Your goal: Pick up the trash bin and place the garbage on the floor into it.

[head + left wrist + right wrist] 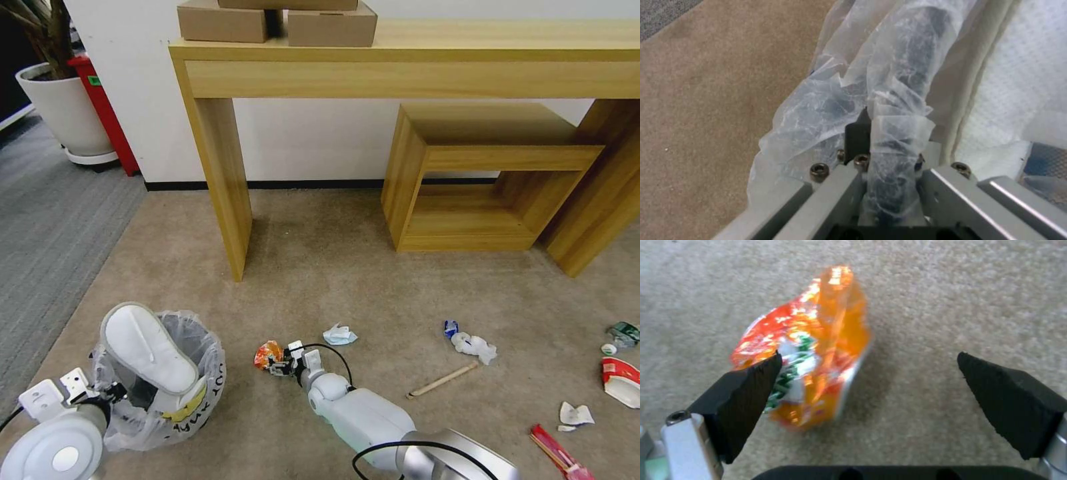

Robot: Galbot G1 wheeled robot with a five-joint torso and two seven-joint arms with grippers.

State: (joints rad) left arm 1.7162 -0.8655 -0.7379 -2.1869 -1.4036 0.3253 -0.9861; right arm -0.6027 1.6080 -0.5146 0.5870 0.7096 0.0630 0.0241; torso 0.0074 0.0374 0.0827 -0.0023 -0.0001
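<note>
At the lower left of the head view, your left gripper (113, 392) has its fingers (858, 133) clamped on the bag-covered rim of the trash bin (193, 387). One white slipper (147, 347) stands in it, sole up and sticking out above the rim. Just right of the bin, at lower centre, your right gripper (283, 363) sits low over the floor (320, 267) with its fingers (746, 390) spread wide around an orange wrapper (813, 350), one pad against it. Beyond lie a crumpled pale blue paper (339, 335), a wooden stick (443, 380), white crumpled paper (473, 345), and at the right edge a red-white paper bowl (620, 380). Farther up, a wooden surface (413, 60) carries cardboard boxes (267, 20).
</note>
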